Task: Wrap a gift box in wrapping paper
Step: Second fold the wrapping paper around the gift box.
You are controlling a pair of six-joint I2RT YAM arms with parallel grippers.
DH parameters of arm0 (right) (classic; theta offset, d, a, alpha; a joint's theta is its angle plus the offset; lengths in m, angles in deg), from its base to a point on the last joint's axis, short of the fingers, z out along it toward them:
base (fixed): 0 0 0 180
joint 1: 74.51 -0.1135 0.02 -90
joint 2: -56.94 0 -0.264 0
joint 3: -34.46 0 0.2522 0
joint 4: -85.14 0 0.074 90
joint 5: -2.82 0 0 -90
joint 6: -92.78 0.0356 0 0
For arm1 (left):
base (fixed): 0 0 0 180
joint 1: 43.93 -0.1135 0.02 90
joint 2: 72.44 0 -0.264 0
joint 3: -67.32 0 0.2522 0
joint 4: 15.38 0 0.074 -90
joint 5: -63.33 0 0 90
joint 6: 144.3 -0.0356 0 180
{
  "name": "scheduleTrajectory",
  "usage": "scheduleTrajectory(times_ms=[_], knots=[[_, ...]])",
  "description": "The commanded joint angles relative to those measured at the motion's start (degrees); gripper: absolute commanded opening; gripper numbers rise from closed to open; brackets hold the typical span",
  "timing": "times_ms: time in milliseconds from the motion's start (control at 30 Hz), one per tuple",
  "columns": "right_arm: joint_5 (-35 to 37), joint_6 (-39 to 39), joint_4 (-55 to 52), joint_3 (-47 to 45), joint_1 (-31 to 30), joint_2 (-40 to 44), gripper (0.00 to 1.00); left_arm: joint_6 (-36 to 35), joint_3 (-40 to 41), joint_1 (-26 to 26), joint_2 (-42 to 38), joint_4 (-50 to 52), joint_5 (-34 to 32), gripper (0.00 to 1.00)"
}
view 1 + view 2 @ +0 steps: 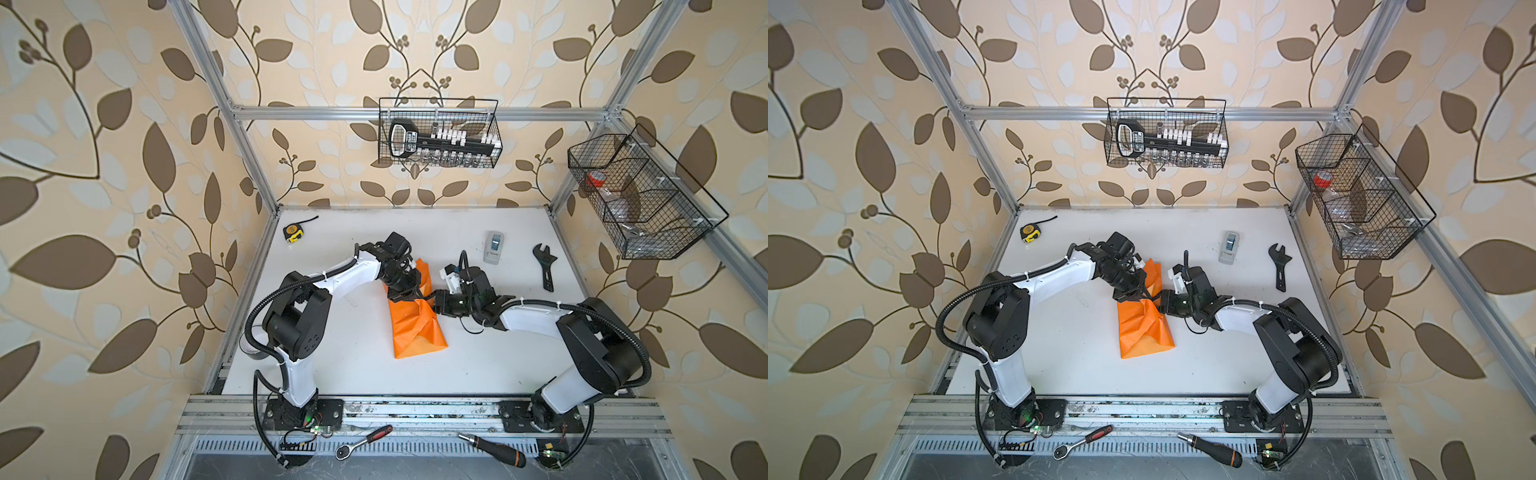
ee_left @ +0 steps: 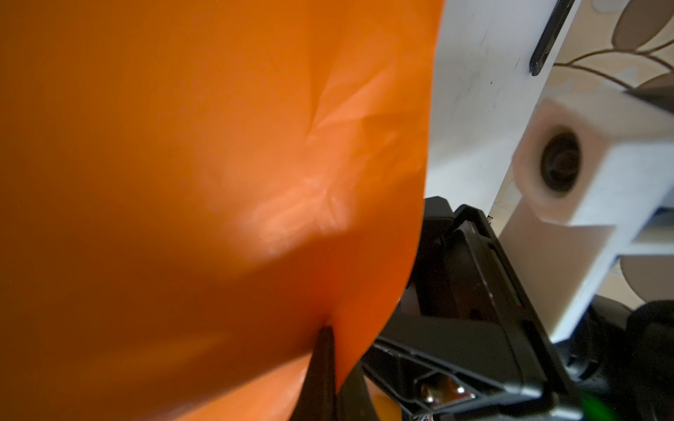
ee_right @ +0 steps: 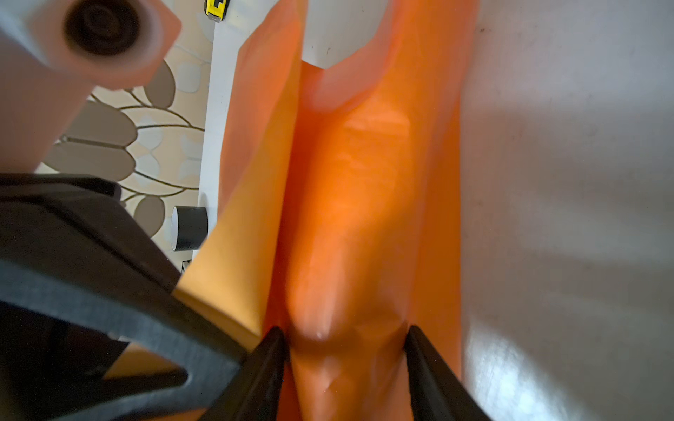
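Two grippers: both are mine, and their tips nearly meet over the middle of the white table [image 1: 353, 374], at the far part of the wrapping paper [image 1: 415, 328].
My left gripper [image 2: 326, 330]: pinched tight on a fold of the paper. In my left wrist view the dark fingertips come to a single point and the orange sheet bulges away from it.
My right gripper [image 3: 343, 335]: jaws about half spread, with a rounded hump of paper between them. Each fingertip presses against one side of that hump.
Wrapping paper: creased and folded into a long, narrow bundle. Its near end lies flat on the table towards my bases, and a flap stands up at the far end just beside my left wrist.
Gift box: out of sight in every view; I cannot tell whether the paper covers it.
Far side of the table: a yellow tape measure [image 1: 292, 232] sits near the far left corner. A grey tape dispenser [image 1: 493, 247] and a black adjustable wrench [image 1: 545, 266] lie towards the far right. All three are well apart from the paper.
Front rail: a red-handled ratchet [image 1: 363, 441] and a black-and-orange screwdriver [image 1: 494, 449] lie in front of my bases.
Frame: one wire basket [image 1: 496, 124] hangs on the back rail, and another basket [image 1: 706, 237] hangs on the right side.
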Motion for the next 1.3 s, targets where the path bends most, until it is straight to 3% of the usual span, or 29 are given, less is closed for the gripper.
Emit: scheduleTrajectory(times_ms=[0,533,900,1267], knots=[[-0.35,-0.14,-1.38,-1.41,-1.16,-1.59,0.52,1.2,-0.47,1.82,1.77,-7.1,4.51,0.0],[-1.63,2.76,-2.32,0.58,-2.53,2.6,0.54,4.87,8.27,1.77,1.69,-16.49,6.23,0.0],[0.08,2.52,-7.66,2.88,-2.13,7.2,0.65,6.6,13.7,1.8,1.82,-20.88,6.05,0.0],[3.88,-1.8,-15.47,1.85,3.34,13.78,0.71,6.94,14.6,1.8,3.38,-22.09,5.74,0.0]])
